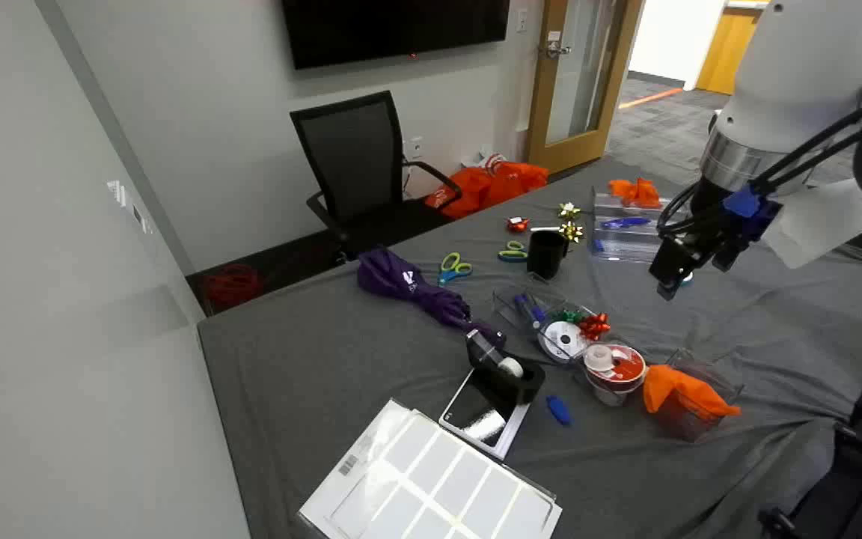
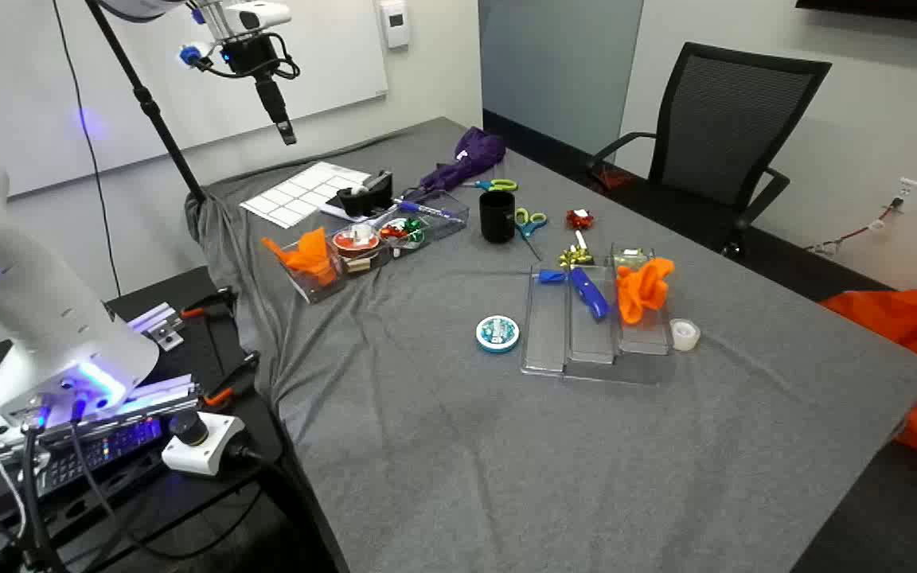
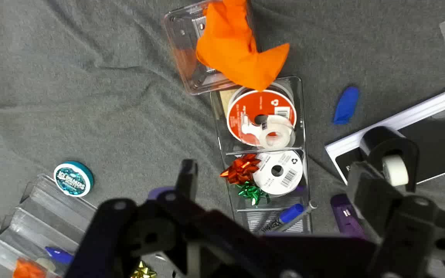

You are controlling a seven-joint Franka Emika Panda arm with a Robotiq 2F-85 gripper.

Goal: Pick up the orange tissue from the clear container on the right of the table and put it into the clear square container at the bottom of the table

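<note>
In an exterior view one orange tissue [image 2: 643, 288] stands bunched in the rightmost compartment of the clear stepped tray [image 2: 544, 342], its top above the rim; a second orange tissue [image 2: 311, 255] lies farther left, flopped over the wall of the clear square container [image 2: 321, 293]. The gripper [image 3: 274, 173] hangs well above the bench [image 2: 442, 446], its fingers spread wide, holding nothing.

Counted on the bench: two pairs of scissors [image 1: 455, 269], one black mug [image 1: 547, 254], one mint tin [image 2: 497, 334], one loose red bow [image 1: 517, 224] and two gold bows [image 1: 571, 231]. The divided container [image 3: 306, 181] carries two ribbon spools [image 3: 245, 112], plus another red bow [image 3: 242, 168] and one green bow [image 3: 250, 192].

The square container sits at the divided container's near end; whether the two touch, I cannot tell. Beside the tray, the mint tin stands just left and a tape roll [image 2: 684, 334] just right. Open bench spreads from the tray's near side to the near edge, and again from the tape roll to the right edge. Another open stretch lies between the mint tin and the square container.
</note>
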